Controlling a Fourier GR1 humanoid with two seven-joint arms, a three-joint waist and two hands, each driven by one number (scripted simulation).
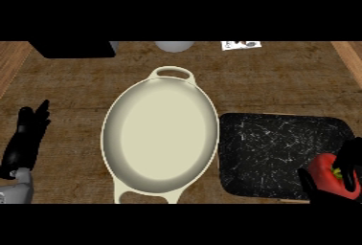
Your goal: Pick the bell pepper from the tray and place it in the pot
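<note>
A red bell pepper (326, 173) with a green stem sits at the lower right, over the near right corner of the black speckled tray (272, 148). My right hand (322, 192) is curled round the pepper, with fingers showing on both sides of it. The cream oval pot (160, 134) with two handles stands in the middle of the counter, left of the tray, with nothing inside. My left hand (25, 136) rests open at the left edge, fingers pointing up, well apart from the pot.
A black box (74, 49) sits at the back left. A pale round object (174, 46) and a small printed card (240, 45) lie at the back edge. Wooden strips border the counter on both sides.
</note>
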